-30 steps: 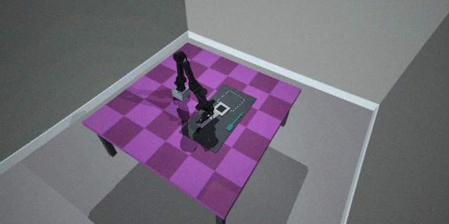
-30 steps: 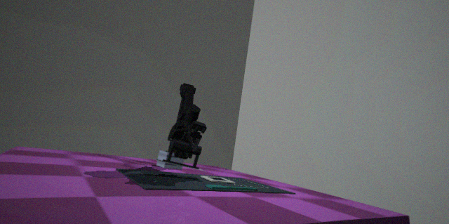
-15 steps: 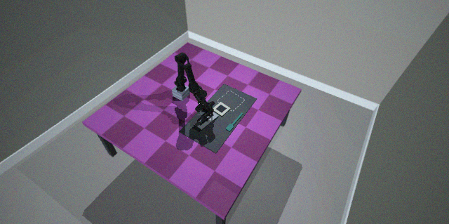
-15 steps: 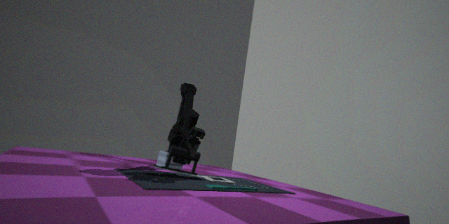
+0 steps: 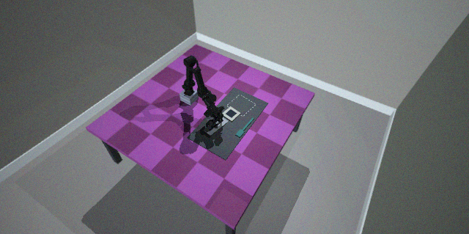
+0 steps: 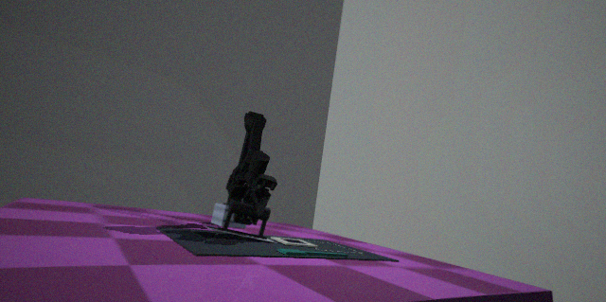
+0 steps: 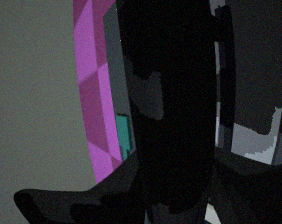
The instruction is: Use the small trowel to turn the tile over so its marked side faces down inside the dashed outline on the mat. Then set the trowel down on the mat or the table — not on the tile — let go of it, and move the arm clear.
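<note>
Two tools and one tile are in front of you. Your gripper [image 5: 216, 125] [image 6: 244, 231] [image 7: 168, 147] is closed on a pale flat tool [image 5: 225, 122] [image 6: 267, 239], low over the dark mat [image 5: 227, 150] [image 6: 213, 247] [image 7: 117, 60]; the tool's far end reaches close to the tile [image 5: 231, 114] [image 6: 293, 241], though you can't tell whether they touch. The tile lies on the mat between that tool and the dashed outline [image 5: 255, 104] [image 6: 362, 253], outside it, with a dark square in its pale face upward. A teal tool [image 5: 240, 131] [image 6: 312, 253] [image 7: 123, 131] lies apart by the mat's edge. The mat rests on a purple checkered surface [image 5: 176, 164] [image 6: 95, 283] [image 7: 87, 50]. Your wrist view is mostly blocked by black parts.
</note>
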`<state>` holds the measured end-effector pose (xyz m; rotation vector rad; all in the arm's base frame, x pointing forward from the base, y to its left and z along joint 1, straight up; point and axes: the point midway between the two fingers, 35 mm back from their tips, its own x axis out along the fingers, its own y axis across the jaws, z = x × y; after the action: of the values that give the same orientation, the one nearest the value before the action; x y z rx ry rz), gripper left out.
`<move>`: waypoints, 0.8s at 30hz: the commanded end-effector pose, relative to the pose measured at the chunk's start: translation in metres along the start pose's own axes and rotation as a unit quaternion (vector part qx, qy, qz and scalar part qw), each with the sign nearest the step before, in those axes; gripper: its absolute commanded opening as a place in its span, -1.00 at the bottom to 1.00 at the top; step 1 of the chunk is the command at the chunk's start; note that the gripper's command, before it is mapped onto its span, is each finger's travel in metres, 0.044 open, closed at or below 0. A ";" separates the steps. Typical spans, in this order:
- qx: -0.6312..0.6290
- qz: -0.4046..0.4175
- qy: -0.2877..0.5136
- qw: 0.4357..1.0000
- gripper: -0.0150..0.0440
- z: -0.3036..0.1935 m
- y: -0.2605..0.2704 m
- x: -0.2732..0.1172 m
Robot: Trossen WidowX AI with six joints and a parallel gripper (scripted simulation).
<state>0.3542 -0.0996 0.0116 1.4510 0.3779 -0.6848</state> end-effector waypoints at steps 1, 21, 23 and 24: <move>-0.002 0.002 0.005 1.000 -0.49 -0.011 0.001 0.000; -0.001 0.002 0.006 1.000 -0.49 -0.043 0.004 -0.003; -0.001 0.002 0.006 1.000 -0.49 -0.047 0.004 -0.003; -0.001 0.003 0.006 1.000 -0.49 -0.048 0.004 -0.003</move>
<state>0.3605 -0.0649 0.0112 1.4489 0.3671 -0.6935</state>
